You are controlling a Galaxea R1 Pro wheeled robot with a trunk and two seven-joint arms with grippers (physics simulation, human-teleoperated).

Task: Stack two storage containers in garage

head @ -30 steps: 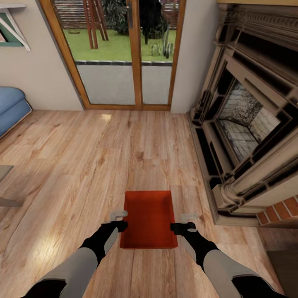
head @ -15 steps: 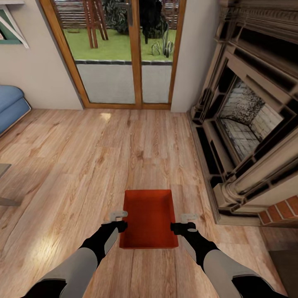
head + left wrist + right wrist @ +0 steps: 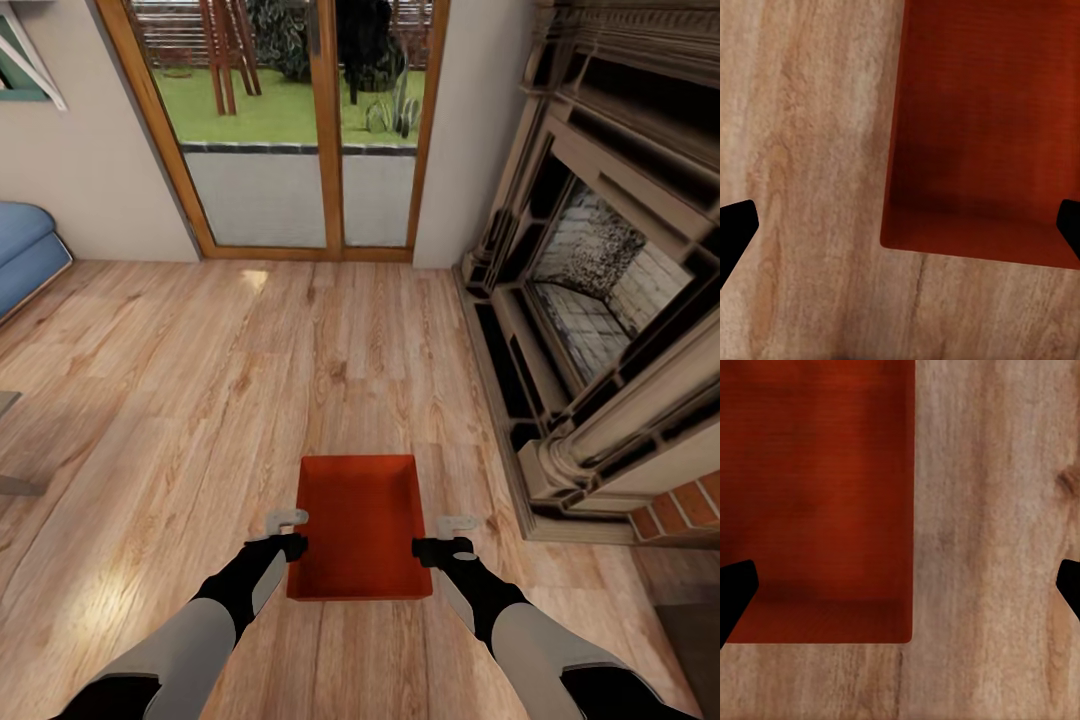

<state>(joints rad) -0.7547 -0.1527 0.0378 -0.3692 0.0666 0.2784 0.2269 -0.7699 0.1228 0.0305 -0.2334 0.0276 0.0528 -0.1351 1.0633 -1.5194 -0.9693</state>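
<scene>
One orange-red storage container (image 3: 356,525) sits on the light wood-plank floor (image 3: 200,400) of the living room, between both arms. The left end effector (image 3: 287,520) and right end effector (image 3: 455,524) hang spread wide, one just beside each long wall, gripping nothing. The bin looks light, stiff and thin-walled, probably slick; pinching those long rims from both sides seems the sensible hold. An ornate fireplace (image 3: 600,300) stands close on the right, wood-framed glass doors (image 3: 300,130) ahead, a blue sofa (image 3: 25,250) far left
</scene>
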